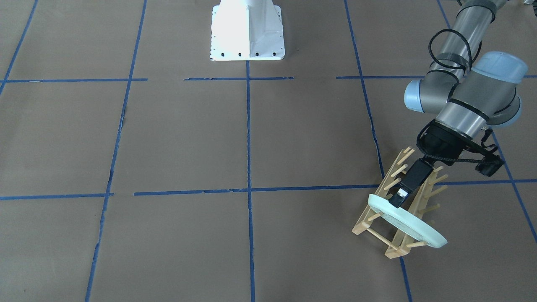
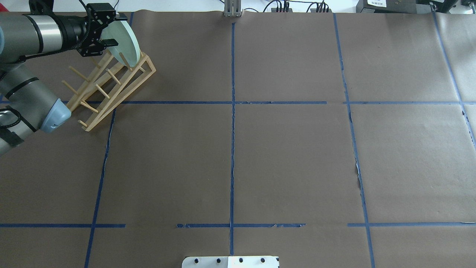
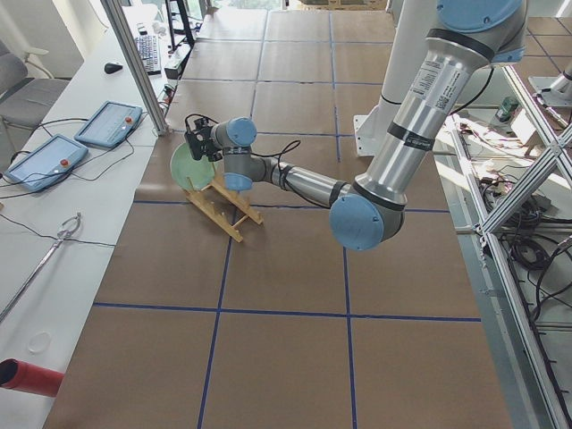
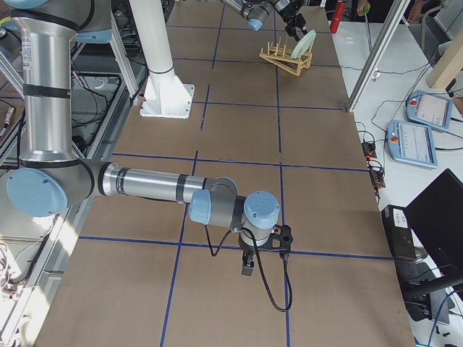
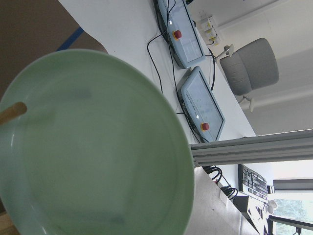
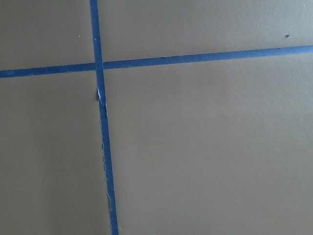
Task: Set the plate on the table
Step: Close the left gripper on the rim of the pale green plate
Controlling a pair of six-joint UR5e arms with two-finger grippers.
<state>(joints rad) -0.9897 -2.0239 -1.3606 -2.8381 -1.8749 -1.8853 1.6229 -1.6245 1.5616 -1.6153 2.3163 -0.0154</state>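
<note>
Brown-paper table (image 2: 290,160) bears a rack (image 2: 111,89) holding the plate (image 2: 128,44) on edge; left gripper (image 2: 117,29) straddles its top rim, open, not clamping.

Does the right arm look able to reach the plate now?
Probably not. The plate stands in the rack at the robot's far left, with the left pincer at its rim; the right pincer hangs far off across the table.

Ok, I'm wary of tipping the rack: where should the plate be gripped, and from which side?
Grip the plate by its upper rim, coming down from above with one finger on each face. It stands on edge, leaning between the pegs of the wooden rack, so only the top edge is free. The left gripper is at that spot.
</note>
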